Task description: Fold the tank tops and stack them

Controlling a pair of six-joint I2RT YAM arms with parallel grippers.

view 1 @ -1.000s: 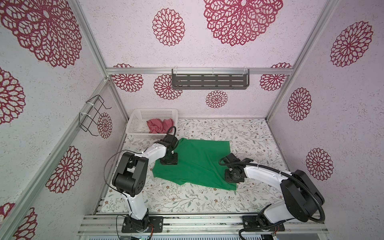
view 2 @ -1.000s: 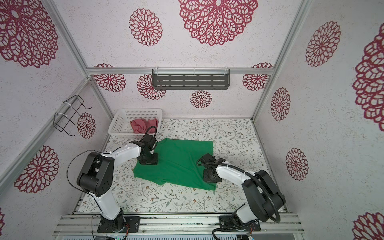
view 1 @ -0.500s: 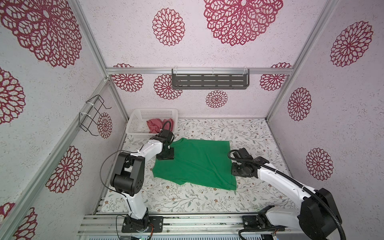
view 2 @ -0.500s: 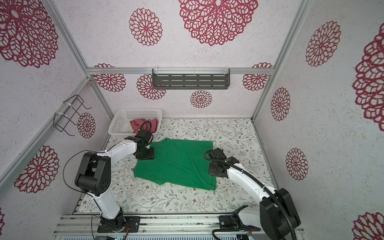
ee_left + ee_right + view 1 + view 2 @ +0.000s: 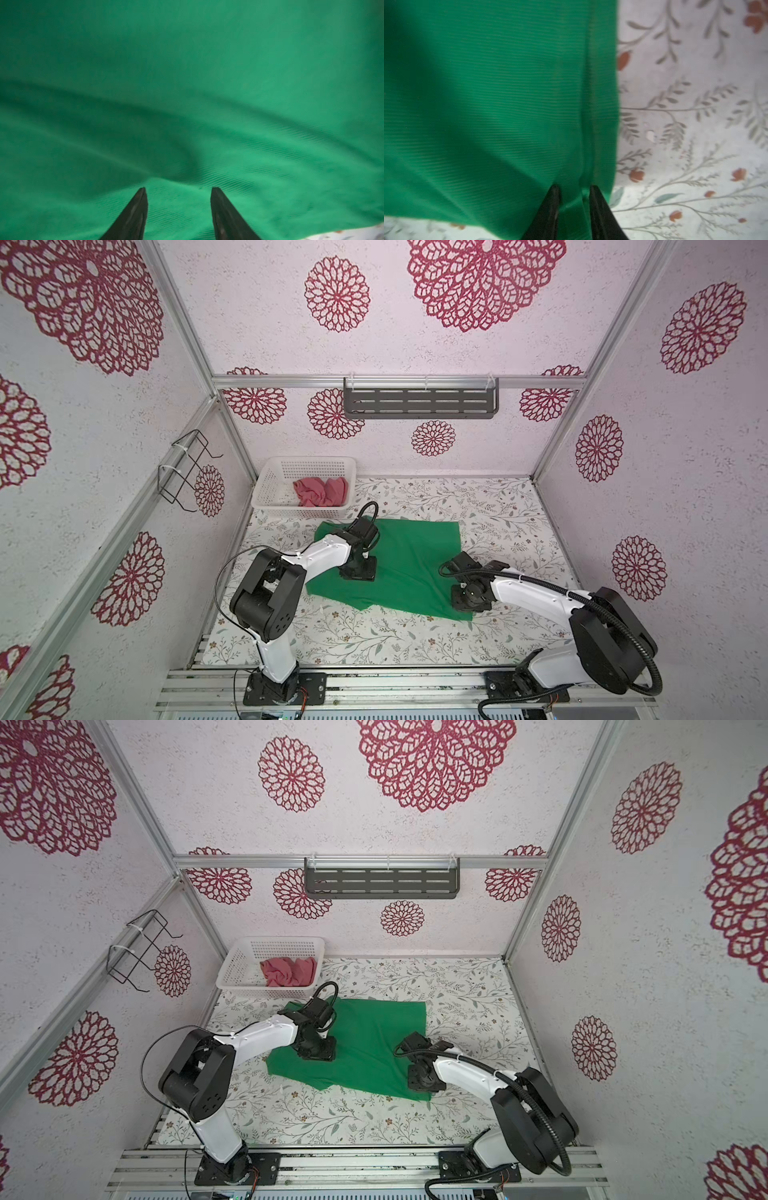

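Floral-printed table (image 5: pixel 498 510), seen from above in both top views, bearing all items. The green tank top (image 5: pixel 415 564) lies spread nearly flat at the table's centre, its near edge rumpled into a small fold. The white perforated basket (image 5: pixel 309 460) stands in the far left corner, just beyond the green top. The rose-red tank top (image 5: pixel 320 491) lies crumpled inside the basket, against its right wall. The left gripper (image 5: pixel 178 189) is lowered onto the left part of the green top, fingers spread apart over a low ridge of fabric, grasping nothing. The right gripper (image 5: pixel 575 187) sits at the top's near right corner, fingers narrowly parted with the hem between them; whether they pinch it cannot be told.
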